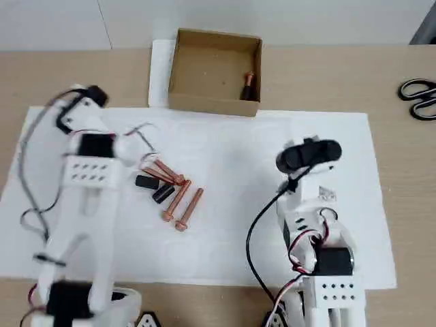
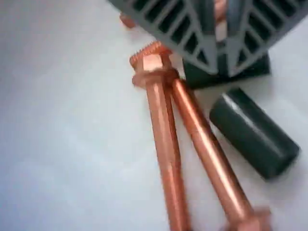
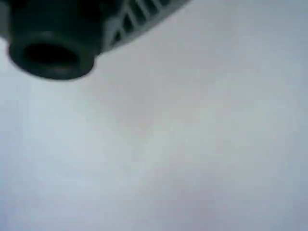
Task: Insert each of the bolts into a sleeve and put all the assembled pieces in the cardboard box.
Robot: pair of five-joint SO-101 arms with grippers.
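While one assembled piece (image 1: 248, 85) lies in cardboard box (image 1: 178, 68), high view: my left gripper (image 1: 141, 161) bent low onto bolts (image 1: 178, 197), right gripper (image 1: 308, 155) up over paper (image 1: 231, 225), well apart. Left wrist: bolts, loose sleeve (image 2: 252, 144) just beneath left gripper; grip state, cannot tell. Right wrist: my fingers (image 3: 130, 19) clenched round sleeve (image 3: 50, 53), bore facing out. Judgement: take one near head, keep level, line with bore.

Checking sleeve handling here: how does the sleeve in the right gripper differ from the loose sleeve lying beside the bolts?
The held sleeve is clamped in the right gripper, over bare white paper; the loose sleeve lies on its side on the paper. The held sleeve shows its open end; the loose sleeve shows mostly its side, next to two copper bolts. Both are black, with no bolt sticking out.
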